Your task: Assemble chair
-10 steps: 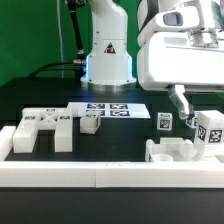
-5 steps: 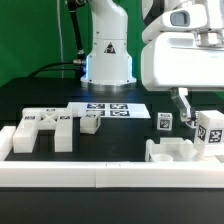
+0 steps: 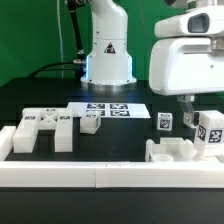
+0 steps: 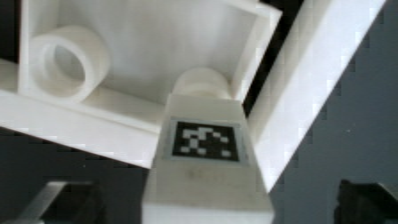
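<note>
The chair is in loose white parts. In the exterior view a tagged post (image 3: 210, 131) stands at the right, with a small tagged block (image 3: 165, 122) and a low seat piece (image 3: 170, 150) beside it. Two larger tagged parts (image 3: 40, 130) and a small one (image 3: 92, 122) lie at the left. My gripper (image 3: 190, 108) hangs above the right group, over the tagged post. In the wrist view the tagged post (image 4: 205, 140) lies between my dark fingers (image 4: 45, 200), with a gap on each side. The gripper (image 4: 205, 208) is open. A white piece with a round hole (image 4: 71, 65) lies beyond the post.
The marker board (image 3: 110, 108) lies flat in front of the arm's base (image 3: 105, 55). A long low white border rail (image 3: 110, 175) runs along the front and turns up at the left corner (image 3: 8, 140). Green backdrop behind.
The hand has moved toward the exterior view's right, closer to the tagged post. The parts have not moved.
</note>
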